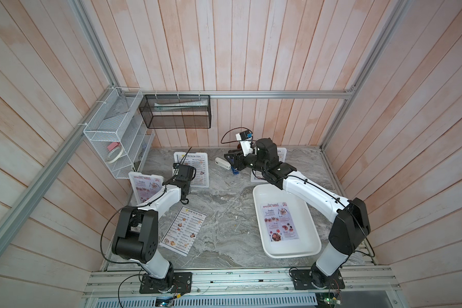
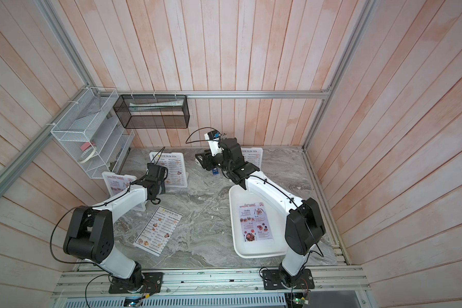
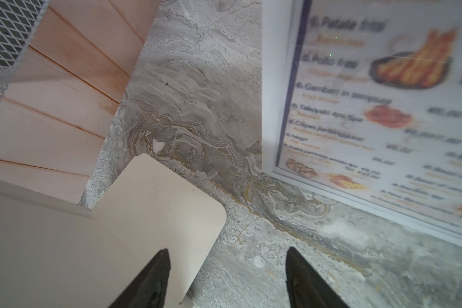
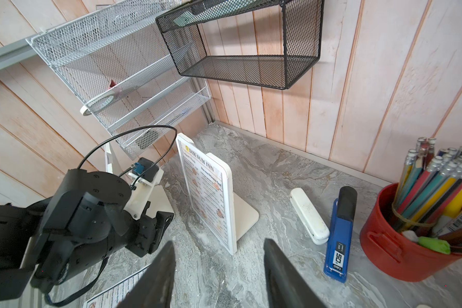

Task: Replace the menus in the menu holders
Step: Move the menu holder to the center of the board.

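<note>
Seemingly a third done: the left holder (image 1: pixel 142 185) shows a Special Menu page, while a Dim Sum sheet (image 1: pixel 183 230) lies loose and flat on the table (image 1: pixel 224 213), likely that frame's old page. The middle holder (image 1: pixel 200 170) and right holder (image 2: pixel 254 157) stand upright with Dim Sum pages, the latter half hidden behind the right arm. A Special Menu sheet (image 1: pixel 280 222) waits in the tray (image 1: pixel 308 240); whether more lie beneath it cannot be told. The left gripper (image 3: pixel 227 249), jaws wide and empty, hangs low over the left holder's foot (image 3: pixel 155 202), just beside the middle holder, probably placed to take that page next. The right gripper (image 4: pixel 219 241), jaws partly apart and empty, faces the middle holder's edge near a white stapler (image 4: pixel 308 216), perhaps to steady the frame.
</note>
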